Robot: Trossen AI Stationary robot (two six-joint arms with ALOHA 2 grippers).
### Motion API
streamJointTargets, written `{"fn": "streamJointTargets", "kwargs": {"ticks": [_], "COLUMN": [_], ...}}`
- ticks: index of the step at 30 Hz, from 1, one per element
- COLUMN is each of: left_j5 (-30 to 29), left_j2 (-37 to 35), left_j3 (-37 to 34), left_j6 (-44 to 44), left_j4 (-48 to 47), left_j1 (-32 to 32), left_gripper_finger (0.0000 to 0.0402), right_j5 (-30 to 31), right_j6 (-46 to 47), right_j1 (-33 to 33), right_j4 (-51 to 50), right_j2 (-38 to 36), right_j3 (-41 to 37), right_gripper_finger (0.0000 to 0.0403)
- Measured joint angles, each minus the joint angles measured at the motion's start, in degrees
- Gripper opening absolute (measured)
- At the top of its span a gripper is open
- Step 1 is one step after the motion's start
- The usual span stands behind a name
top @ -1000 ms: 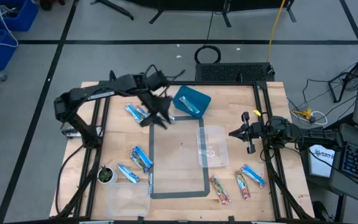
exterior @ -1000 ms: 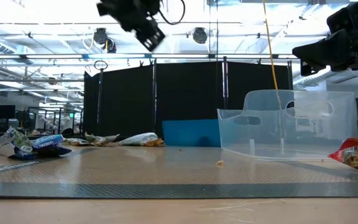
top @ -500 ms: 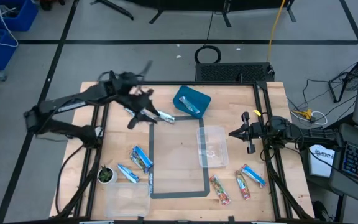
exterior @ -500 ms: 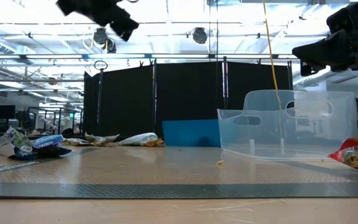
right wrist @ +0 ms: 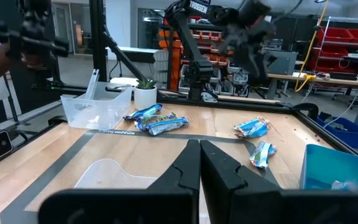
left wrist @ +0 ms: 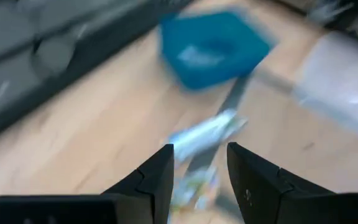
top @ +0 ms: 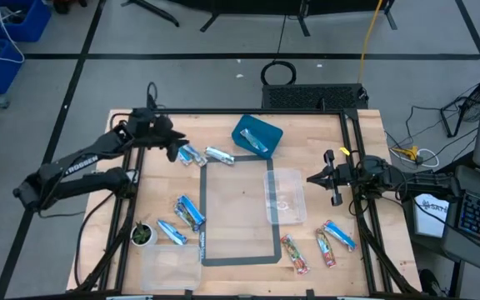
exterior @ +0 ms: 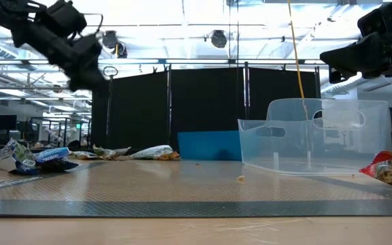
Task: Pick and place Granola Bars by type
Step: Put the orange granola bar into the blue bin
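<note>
Barely started, I'd say. Only 1 blue bar [top: 257, 143] lay in the blue bin [top: 245, 127]; the rest sat scattered on the table [top: 240, 187]. Left tool [top: 173, 152] hovered apart and empty, right tool [top: 311, 177] parked together.

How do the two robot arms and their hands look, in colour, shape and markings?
Both arms are black, built of slim jointed links. The left arm carries white lettering on one link. Each hand, left hand and right hand, has two dark, flat, tapering fingers. Black cables trail by the right arm.
</note>
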Motion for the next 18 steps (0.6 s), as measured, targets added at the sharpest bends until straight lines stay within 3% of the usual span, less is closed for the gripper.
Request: {"fn": "streamJointTargets", "kwargs": {"ticks": [7, 11, 18], "left_j5": [-9.89, -13.58, -15.24], "left_j2": [1.95, 4.60, 12.61], "left_j3": [0.02, 0.02, 0.09], "left_j6": [-3.62, -11.65, -23.97], "left_j4": [-11.94, -13.78, -13.91], "left_j1": [-0.27, 0.07, 4.18], "left_gripper_finger": [0.0152, 0.0152, 0.0152], "right_j5": [0.00, 0.00, 0.00], "right_j6": [-0.02, -0.02, -0.01], "right_j1": [0.02, 0.00, 0.01], "right_j4": [0.00, 0.00, 0.00], "right_j2": [0.00, 0.00, 0.00], "right_j3": [0.00, 0.01, 0.00], "right_gripper_finger": [0.0004, 0.0004, 0.0004]}}
